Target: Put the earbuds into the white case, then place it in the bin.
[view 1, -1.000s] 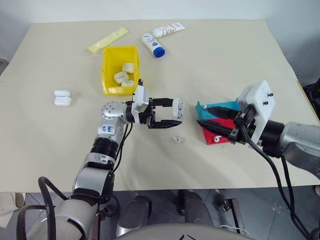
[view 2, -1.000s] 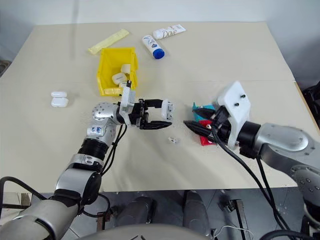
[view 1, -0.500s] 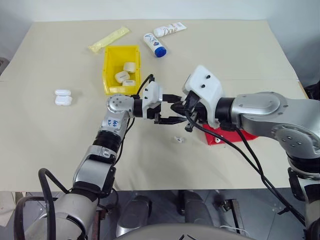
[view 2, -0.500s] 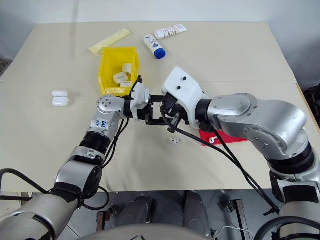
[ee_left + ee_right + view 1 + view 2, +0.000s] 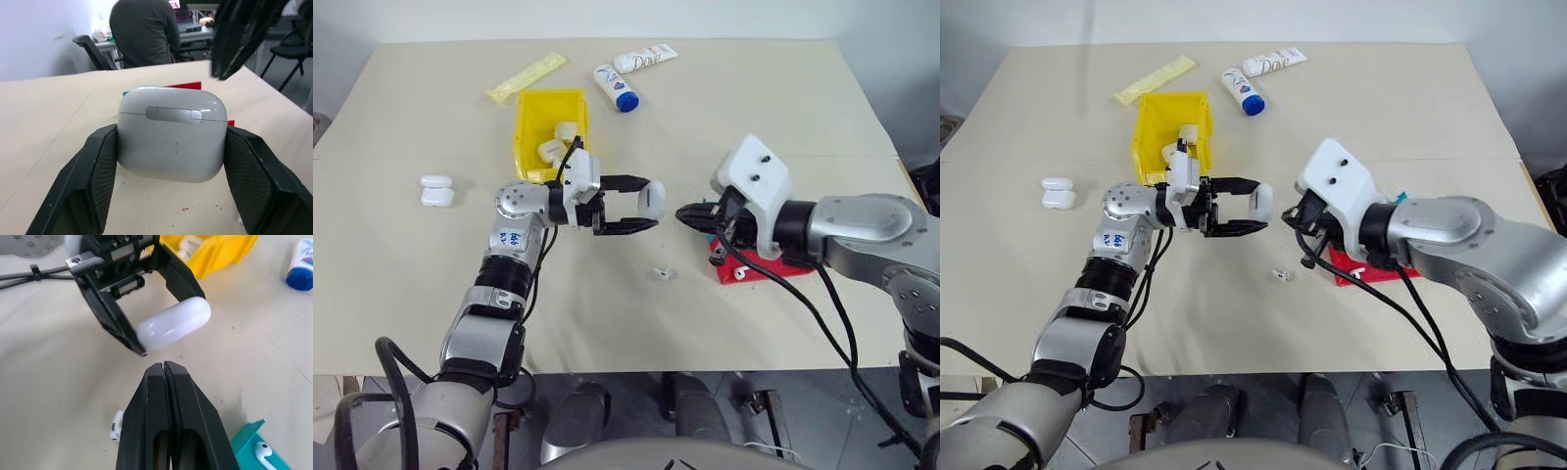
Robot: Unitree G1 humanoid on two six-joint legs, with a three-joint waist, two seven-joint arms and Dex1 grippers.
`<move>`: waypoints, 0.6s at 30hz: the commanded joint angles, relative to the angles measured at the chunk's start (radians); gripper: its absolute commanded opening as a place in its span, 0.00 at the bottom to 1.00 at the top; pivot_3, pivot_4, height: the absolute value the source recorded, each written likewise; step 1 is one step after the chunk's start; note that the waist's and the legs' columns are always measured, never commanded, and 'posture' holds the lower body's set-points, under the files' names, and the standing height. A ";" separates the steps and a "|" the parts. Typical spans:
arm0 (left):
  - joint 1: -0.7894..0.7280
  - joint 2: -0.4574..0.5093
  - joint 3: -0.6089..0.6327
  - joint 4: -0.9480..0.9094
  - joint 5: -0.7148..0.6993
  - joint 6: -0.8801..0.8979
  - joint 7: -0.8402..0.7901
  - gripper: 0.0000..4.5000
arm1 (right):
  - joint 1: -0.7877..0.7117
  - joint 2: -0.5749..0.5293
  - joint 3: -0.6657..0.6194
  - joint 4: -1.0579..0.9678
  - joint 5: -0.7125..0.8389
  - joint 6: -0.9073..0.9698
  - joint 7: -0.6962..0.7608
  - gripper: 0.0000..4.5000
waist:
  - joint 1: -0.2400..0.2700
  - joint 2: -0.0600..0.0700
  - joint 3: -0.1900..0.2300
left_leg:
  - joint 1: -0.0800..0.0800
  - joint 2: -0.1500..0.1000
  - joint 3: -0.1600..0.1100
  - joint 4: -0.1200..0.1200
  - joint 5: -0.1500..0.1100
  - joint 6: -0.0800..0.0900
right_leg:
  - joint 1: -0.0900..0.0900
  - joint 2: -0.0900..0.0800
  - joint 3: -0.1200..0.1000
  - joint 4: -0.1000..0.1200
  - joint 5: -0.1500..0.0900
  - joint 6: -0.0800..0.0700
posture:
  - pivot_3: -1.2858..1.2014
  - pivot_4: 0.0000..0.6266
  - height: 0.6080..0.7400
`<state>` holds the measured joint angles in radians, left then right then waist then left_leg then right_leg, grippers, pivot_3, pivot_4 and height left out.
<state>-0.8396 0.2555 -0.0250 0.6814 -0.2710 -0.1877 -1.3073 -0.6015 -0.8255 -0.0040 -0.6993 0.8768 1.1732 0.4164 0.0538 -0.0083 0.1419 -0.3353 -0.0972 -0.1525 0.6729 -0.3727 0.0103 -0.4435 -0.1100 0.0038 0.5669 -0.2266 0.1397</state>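
Note:
My left gripper (image 5: 644,208) is shut on the white case (image 5: 653,198), held level above the table with its lid closed (image 5: 171,139). My right gripper (image 5: 685,213) hovers just to the right of the case, fingers shut with nothing between them (image 5: 164,366), its tip a short gap from the case (image 5: 173,323). One earbud (image 5: 661,273) lies on the table below the two grippers. Another earbud (image 5: 264,450) rests on the blue tray (image 5: 247,433). The yellow bin (image 5: 530,125) stands behind my left arm with white cases inside.
A red tray (image 5: 759,271) sits under my right arm. One more white case lies open at the left. Two lotion tubes (image 5: 615,88) (image 5: 644,59) and a yellow sachet (image 5: 524,78) lie at the far side. A person (image 5: 144,32) sits beyond the table.
My right gripper left the trays, shut its fingers, reached in to the case, then drew back a little to the right. My left gripper still holds the case.

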 commanded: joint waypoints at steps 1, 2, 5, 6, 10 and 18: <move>0.010 0.049 0.045 -0.040 -0.033 0.054 0.031 0.63 | 0.158 0.046 -0.252 0.005 0.132 -0.109 0.102 0.10 | 0.000 -0.002 -0.001 | 0.000 0.000 0.000 0.000 0.000 0.000 | 0.001 0.000 -0.001 -0.001 0.000 0.000 | 0.52 0.24 1.00; 0.011 0.062 0.052 -0.035 -0.030 0.060 0.040 0.63 | 0.210 0.044 -0.285 0.021 0.148 -0.124 0.141 0.13 | -0.001 -0.002 -0.001 | 0.000 0.000 0.000 0.000 0.000 0.000 | 0.001 0.000 0.000 0.000 0.000 0.000 | 0.52 0.24 1.00; 0.001 0.101 0.076 -0.001 -0.013 0.060 0.088 0.63 | 0.335 0.015 -0.322 0.028 0.147 -0.188 0.262 0.36 | -0.003 -0.002 -0.001 | 0.001 0.000 0.001 0.000 0.000 0.000 | 0.001 0.000 0.000 0.001 0.000 0.000 | 0.52 0.24 1.00; -0.005 0.109 0.084 0.008 -0.007 0.060 0.111 0.63 | 0.354 0.016 -0.333 0.032 0.157 -0.201 0.280 0.43 | -0.003 -0.002 -0.001 | 0.001 0.000 0.001 0.000 0.000 0.000 | 0.001 0.001 0.000 0.001 0.000 0.000 | 0.52 0.24 1.00; -0.062 0.129 0.112 0.096 0.047 0.040 0.301 0.63 | 0.404 0.010 -0.345 0.044 0.132 -0.252 0.315 0.73 | -0.003 -0.002 0.000 | 0.001 0.001 0.001 0.000 0.000 0.000 | 0.001 0.001 0.000 0.001 0.000 0.000 | 0.52 0.24 1.00; -0.223 0.168 0.144 0.339 0.149 -0.017 0.677 0.63 | 0.467 0.025 -0.385 0.042 0.119 -0.316 0.270 0.99 | 0.003 -0.003 0.000 | 0.001 0.000 0.000 0.001 0.000 0.000 | 0.001 0.000 0.000 0.001 0.000 0.001 | 0.52 0.24 1.00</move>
<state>-1.0213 0.4095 0.1010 1.0087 -0.1319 -0.1700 -0.6816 -0.1383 -0.8020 -0.3545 -0.6355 0.9910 0.8862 0.6969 0.0564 -0.0113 0.1421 -0.3345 -0.0978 -0.1520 0.6736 -0.3727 0.0104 -0.4429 -0.1102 0.0041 0.5676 -0.2262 0.1404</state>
